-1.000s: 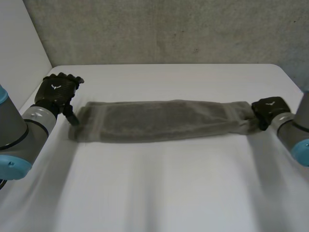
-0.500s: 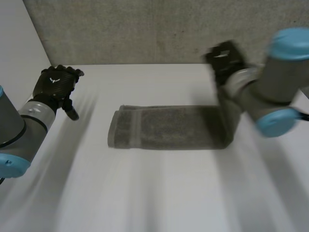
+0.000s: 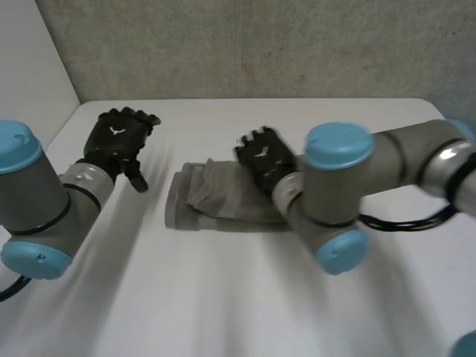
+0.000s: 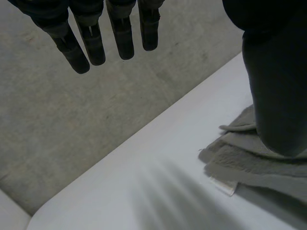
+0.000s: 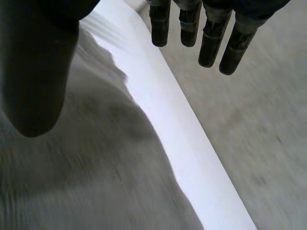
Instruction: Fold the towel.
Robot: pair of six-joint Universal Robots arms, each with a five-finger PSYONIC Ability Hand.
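Observation:
The grey towel (image 3: 216, 201) lies folded over on itself in a short, slightly rumpled stack near the middle of the white table (image 3: 223, 297). My right hand (image 3: 262, 155) hovers over the towel's upper layer, open. In the right wrist view its fingers (image 5: 211, 38) are straight and spread from the thumb, with the towel (image 5: 72, 167) below the palm and nothing held. My left hand (image 3: 119, 137) is raised beside the towel's left end, open. In the left wrist view its fingers (image 4: 91, 43) are straight and the towel's edge (image 4: 249, 163) lies under its thumb side.
A grey wall (image 3: 260, 44) runs behind the table's far edge. My right arm (image 3: 349, 193) reaches across the middle of the table from the right. Bare table lies in front of the towel.
My right arm swept left, carrying the towel's right end over onto its left half, and the right hand let go. The left hand shifted a little right.

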